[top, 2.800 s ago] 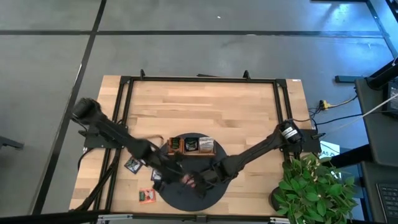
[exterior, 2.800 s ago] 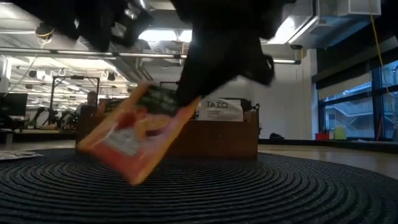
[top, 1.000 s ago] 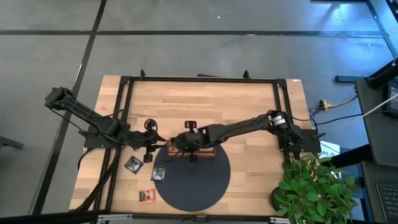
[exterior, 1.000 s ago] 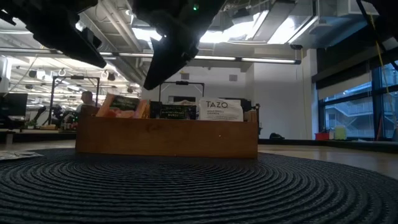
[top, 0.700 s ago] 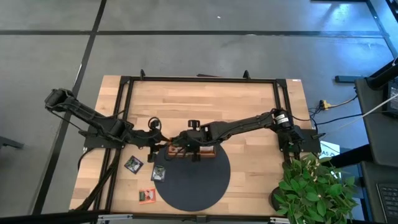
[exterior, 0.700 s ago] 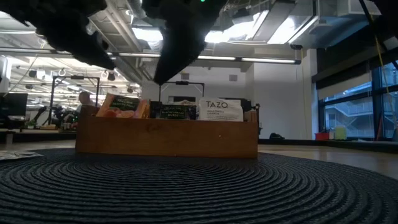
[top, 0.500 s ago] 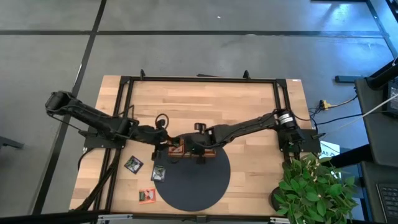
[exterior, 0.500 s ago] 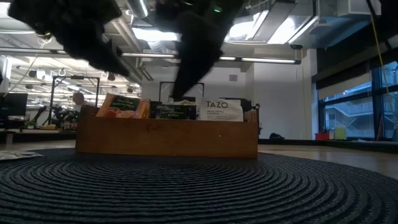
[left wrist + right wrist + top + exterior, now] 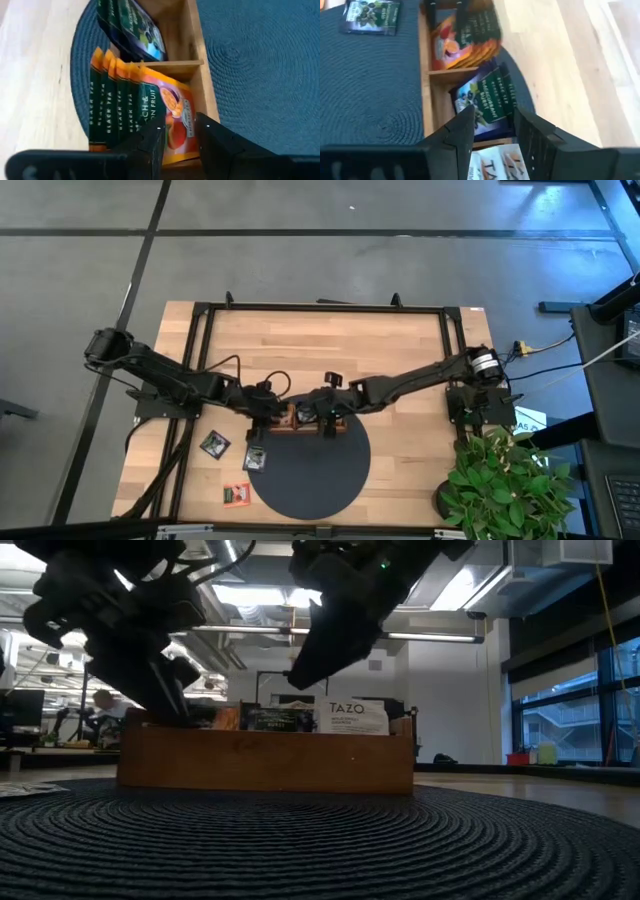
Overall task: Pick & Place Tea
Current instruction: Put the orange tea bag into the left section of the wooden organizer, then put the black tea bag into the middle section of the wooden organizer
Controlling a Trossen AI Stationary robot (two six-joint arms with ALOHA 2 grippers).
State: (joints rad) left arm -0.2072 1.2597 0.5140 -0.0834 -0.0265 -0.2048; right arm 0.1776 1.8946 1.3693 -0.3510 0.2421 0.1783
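both hands hovered over the wooden tray [image 9: 300,427] at the mat's [image 9: 315,475] far edge. the left hand [image 9: 179,131] stood with fingers apart and empty above the orange sachets [image 9: 137,107]. the right hand [image 9: 492,117], likewise apart and empty, hung above the black sachets [image 9: 485,100]. three more sachets [image 9: 213,444] lay on the bench [image 9: 330,350].

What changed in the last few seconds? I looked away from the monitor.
The orange sachet held over the mat now stands in the tray's end compartment. The left tool and right tool moved to the tray, open. Tray, mat and loose sachets stayed put.
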